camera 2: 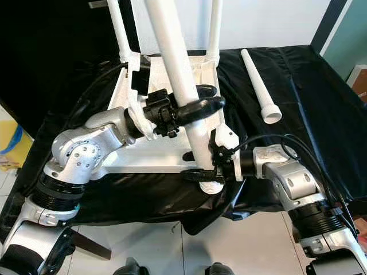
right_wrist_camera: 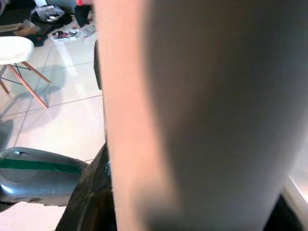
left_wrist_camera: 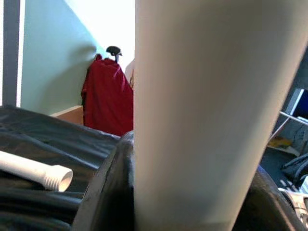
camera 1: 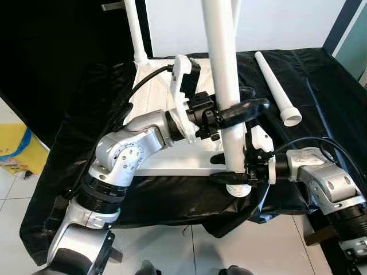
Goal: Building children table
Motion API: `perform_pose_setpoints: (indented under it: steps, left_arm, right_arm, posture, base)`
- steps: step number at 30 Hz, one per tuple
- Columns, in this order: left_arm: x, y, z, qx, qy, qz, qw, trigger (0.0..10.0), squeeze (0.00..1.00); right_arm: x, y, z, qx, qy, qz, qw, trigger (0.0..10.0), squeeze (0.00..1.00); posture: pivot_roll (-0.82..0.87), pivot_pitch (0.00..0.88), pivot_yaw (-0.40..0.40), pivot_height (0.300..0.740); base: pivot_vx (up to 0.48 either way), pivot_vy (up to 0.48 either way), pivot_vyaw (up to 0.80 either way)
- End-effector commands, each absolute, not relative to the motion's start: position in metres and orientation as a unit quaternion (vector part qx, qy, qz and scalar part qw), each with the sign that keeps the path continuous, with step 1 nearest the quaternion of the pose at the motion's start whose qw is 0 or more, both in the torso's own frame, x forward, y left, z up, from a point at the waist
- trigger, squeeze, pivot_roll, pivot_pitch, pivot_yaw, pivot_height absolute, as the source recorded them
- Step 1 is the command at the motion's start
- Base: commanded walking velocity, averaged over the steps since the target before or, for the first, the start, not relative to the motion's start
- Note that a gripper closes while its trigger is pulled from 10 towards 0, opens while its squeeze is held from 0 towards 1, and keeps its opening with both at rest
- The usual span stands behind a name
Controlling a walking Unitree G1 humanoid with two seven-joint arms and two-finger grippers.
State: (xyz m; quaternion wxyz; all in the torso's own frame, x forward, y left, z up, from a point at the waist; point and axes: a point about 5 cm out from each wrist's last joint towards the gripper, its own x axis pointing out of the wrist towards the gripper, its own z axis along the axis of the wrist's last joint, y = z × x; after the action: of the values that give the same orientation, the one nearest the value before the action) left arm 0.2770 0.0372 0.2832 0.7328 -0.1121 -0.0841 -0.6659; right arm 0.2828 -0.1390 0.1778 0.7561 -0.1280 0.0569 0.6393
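both grippers clamped our upright white leg point(camera 1: 225, 74): left gripper point(camera 1: 243, 110) mid-shaft, right gripper point(camera 1: 232, 179) near its base, at the upturned tabletop's point(camera 1: 172, 163) near right corner; a spare leg point(camera 1: 276, 87) lay far right.

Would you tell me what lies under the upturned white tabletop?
The white tabletop rests on a black sheet that also carries a loose leg. Whatever the sheet drapes over is hidden. Both grippers, left and right, clasp the upright leg.

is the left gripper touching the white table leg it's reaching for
Touching. In the left eye view the left gripper wraps its black fingers around the upright white table leg.
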Motion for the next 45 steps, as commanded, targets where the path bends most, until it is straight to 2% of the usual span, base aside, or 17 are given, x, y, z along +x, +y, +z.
perform_pose_setpoints:
  steps: [1, 6, 7, 8, 9, 10, 11, 17, 19, 28, 32, 37, 40, 41, 42, 43, 45]
  left_arm:
    - [0.260, 0.037, 0.290, -0.102, -0.106, -0.774, 0.616, 0.0, 0.00]
    - [0.260, 0.039, 0.293, -0.098, -0.108, -0.772, 0.619, 0.0, 0.00]
    - [0.261, 0.040, 0.295, -0.097, -0.109, -0.770, 0.621, 0.0, 0.00]
    - [0.261, 0.040, 0.295, -0.097, -0.109, -0.770, 0.621, 0.0, 0.00]
    - [0.263, 0.041, 0.298, -0.088, -0.112, -0.761, 0.633, 0.0, 0.00]
    - [0.265, 0.041, 0.299, -0.082, -0.114, -0.754, 0.641, 0.0, 0.00]
    - [0.265, 0.040, 0.303, -0.067, -0.121, -0.746, 0.651, 10.0, 0.00]
    - [0.265, 0.037, 0.322, -0.019, -0.164, -0.706, 0.688, 10.0, 0.00]
    - [0.273, 0.035, 0.327, 0.010, -0.159, -0.672, 0.723, 10.0, 0.00]
    - [0.294, 0.030, 0.336, 0.006, -0.133, -0.593, 0.794, 10.0, 0.00]
    - [0.298, 0.029, 0.337, -0.001, -0.135, -0.575, 0.807, 10.0, 0.00]
    - [0.315, 0.030, 0.338, -0.043, -0.132, -0.519, 0.843, 10.0, 0.00]
    - [0.317, 0.030, 0.339, -0.049, -0.134, -0.513, 0.847, 10.0, 0.00]
    - [0.319, 0.030, 0.342, -0.053, -0.137, -0.503, 0.852, 10.0, 0.00]
    - [0.319, 0.030, 0.342, -0.053, -0.137, -0.503, 0.852, 10.0, 0.00]
    - [0.321, 0.029, 0.346, -0.057, -0.140, -0.493, 0.857, 10.0, 0.00]
    - [0.322, 0.029, 0.349, -0.063, -0.142, -0.482, 0.862, 10.0, 0.00]
  right_arm:
    - [0.286, -0.141, 0.182, -0.135, 0.051, 0.630, 0.763, 10.0, 0.00]
    - [0.288, -0.141, 0.185, -0.125, 0.042, 0.623, 0.771, 10.0, 0.00]
    - [0.289, -0.141, 0.187, -0.121, 0.036, 0.619, 0.775, 10.0, 0.54]
    - [0.289, -0.141, 0.187, -0.121, 0.036, 0.619, 0.775, 10.0, 0.54]
    - [0.291, -0.140, 0.190, -0.113, 0.022, 0.610, 0.784, 10.0, 1.00]
    - [0.292, -0.140, 0.193, -0.107, 0.013, 0.604, 0.790, 10.0, 1.00]
    - [0.294, -0.140, 0.195, -0.101, 0.006, 0.594, 0.798, 10.0, 1.00]
    - [0.295, -0.136, 0.203, -0.083, -0.030, 0.565, 0.821, 10.0, 1.00]
    - [0.298, -0.134, 0.208, -0.076, -0.060, 0.528, 0.844, 10.0, 1.00]
    - [0.305, -0.121, 0.210, -0.063, -0.116, 0.408, 0.903, 10.0, 1.00]
    - [0.305, -0.118, 0.209, -0.061, -0.126, 0.386, 0.912, 10.0, 1.00]
    - [0.305, -0.110, 0.204, -0.056, -0.151, 0.308, 0.938, 10.0, 1.00]
    - [0.305, -0.110, 0.204, -0.058, -0.154, 0.294, 0.941, 10.0, 1.00]
    - [0.306, -0.110, 0.203, -0.059, -0.159, 0.270, 0.948, 10.0, 0.72]
    - [0.306, -0.110, 0.203, -0.059, -0.159, 0.270, 0.948, 10.0, 0.72]
    - [0.307, -0.108, 0.203, -0.055, -0.160, 0.247, 0.954, 10.0, 0.00]
    - [0.307, -0.105, 0.202, -0.050, -0.160, 0.224, 0.960, 10.0, 0.00]
  posture:
    - [-0.08, 0.057, 0.018, 0.740]
    - [-0.08, 0.058, 0.021, 0.740]
    - [-0.08, 0.056, 0.024, 0.740]
    - [-0.08, 0.056, 0.024, 0.740]
    - [-0.08, 0.056, 0.030, 0.740]
    - [-0.08, 0.056, 0.030, 0.740]
    - [-0.08, 0.055, 0.031, 0.740]
    - [-0.09, 0.046, 0.038, 0.740]
    - [-0.09, 0.042, 0.046, 0.740]
    - [-0.10, 0.049, 0.057, 0.740]
    - [-0.11, 0.051, 0.061, 0.740]
    - [-0.12, 0.062, 0.065, 0.740]
    - [-0.12, 0.062, 0.065, 0.740]
    - [-0.12, 0.062, 0.065, 0.740]
    - [-0.12, 0.062, 0.065, 0.740]
    - [-0.12, 0.063, 0.066, 0.740]
    - [-0.12, 0.064, 0.067, 0.740]
  base:
    - [0.000, 0.000, 0.00]
    - [0.000, 0.000, 0.00]
    - [0.000, 0.000, 0.00]
    - [0.000, 0.000, 0.00]
    - [0.000, 0.000, 0.00]
    - [0.000, 0.000, 0.00]
    - [0.000, 0.000, 0.00]
    - [0.000, 0.000, 0.00]
    - [0.000, 0.000, 0.00]
    - [0.000, 0.000, 0.00]
    - [0.000, 0.000, 0.00]
    - [0.000, 0.000, 0.00]
    - [0.000, 0.000, 0.00]
    - [0.000, 0.000, 0.00]
    - [0.000, 0.000, 0.00]
    - [0.000, 0.000, 0.00]
    - [0.000, 0.000, 0.00]
